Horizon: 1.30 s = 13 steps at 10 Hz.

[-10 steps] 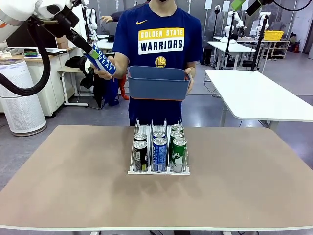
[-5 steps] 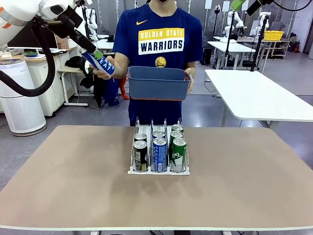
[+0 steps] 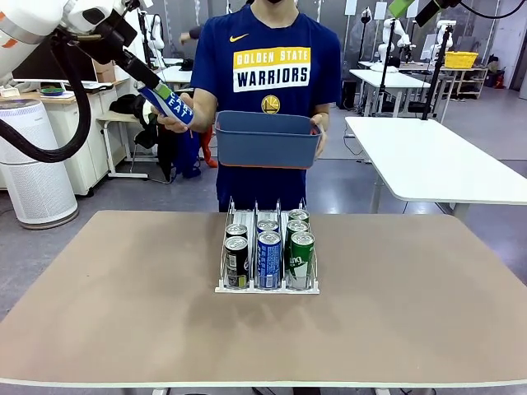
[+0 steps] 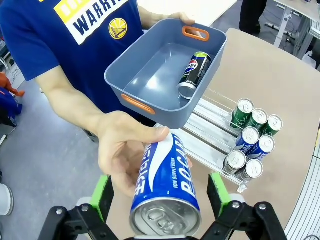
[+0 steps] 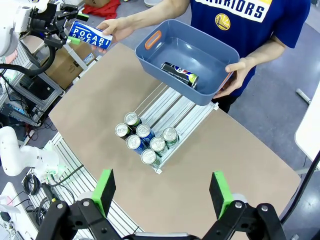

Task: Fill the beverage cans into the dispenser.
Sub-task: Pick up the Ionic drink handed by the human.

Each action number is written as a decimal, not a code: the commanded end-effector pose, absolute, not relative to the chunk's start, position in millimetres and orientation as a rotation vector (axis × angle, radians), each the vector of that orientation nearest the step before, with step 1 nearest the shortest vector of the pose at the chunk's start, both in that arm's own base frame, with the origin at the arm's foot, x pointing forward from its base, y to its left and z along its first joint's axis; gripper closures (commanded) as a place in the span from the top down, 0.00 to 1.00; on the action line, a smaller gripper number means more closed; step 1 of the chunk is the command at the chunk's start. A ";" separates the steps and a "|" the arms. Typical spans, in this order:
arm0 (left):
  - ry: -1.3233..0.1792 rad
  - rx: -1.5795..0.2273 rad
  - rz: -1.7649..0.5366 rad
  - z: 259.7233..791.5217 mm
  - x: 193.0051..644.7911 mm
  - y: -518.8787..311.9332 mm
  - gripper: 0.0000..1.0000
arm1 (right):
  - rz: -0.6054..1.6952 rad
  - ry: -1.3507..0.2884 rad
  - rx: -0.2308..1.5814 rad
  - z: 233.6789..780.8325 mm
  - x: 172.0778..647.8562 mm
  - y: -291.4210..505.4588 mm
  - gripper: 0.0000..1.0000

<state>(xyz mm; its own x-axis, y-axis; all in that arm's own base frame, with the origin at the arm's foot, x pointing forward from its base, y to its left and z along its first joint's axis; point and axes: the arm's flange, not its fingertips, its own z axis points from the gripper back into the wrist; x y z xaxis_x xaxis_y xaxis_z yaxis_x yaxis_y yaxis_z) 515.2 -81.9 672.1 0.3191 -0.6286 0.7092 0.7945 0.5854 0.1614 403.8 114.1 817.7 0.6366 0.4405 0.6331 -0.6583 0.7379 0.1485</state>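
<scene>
Beyond the far left of the worktop (image 3: 99, 296), your left pincer (image 4: 161, 195) stands wide, and the blue can (image 4: 167, 170) in the person's hand (image 4: 122, 155) points lengthwise between its pads (image 4: 103, 194).

Blue can (image 4: 169, 176) partly behind person's hand (image 4: 122, 150)

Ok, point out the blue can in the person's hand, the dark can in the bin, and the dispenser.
blue can (image 4: 167, 182): left wrist view, on its lettered side.
dark can (image 4: 196, 72): left wrist view, mid-body.
dispenser (image 5: 185, 112): right wrist view, bare rear lanes.
</scene>
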 end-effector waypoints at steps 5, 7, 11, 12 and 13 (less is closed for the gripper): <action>-0.774 -0.261 -0.904 667.5 512.8 -78.5 1.00 | 0.645 -0.608 0.387 817.5 403.5 113.9 1.00; -0.805 -0.244 -0.930 671.2 514.8 -81.5 1.00 | 0.645 -0.608 0.387 817.5 403.5 113.9 1.00; -0.758 -0.232 -0.953 672.0 513.8 -81.0 0.40 | 0.645 -0.608 0.387 817.5 403.5 113.9 1.00; -0.746 -0.219 -0.949 672.5 512.1 -80.2 0.40 | 0.645 -0.608 0.387 817.5 403.5 113.9 1.00; -0.735 -0.220 -0.950 672.2 511.4 -80.2 0.00 | 0.645 -0.608 0.387 817.5 403.5 113.9 1.00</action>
<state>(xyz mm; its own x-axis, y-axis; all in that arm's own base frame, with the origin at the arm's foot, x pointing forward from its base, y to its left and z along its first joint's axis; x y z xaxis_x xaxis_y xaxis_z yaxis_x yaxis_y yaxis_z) 513.2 -82.4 668.9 0.3461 -0.6448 0.6815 0.8014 0.5809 0.1426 403.8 114.1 817.7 0.6366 0.4405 0.6331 -0.6583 0.7379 0.1485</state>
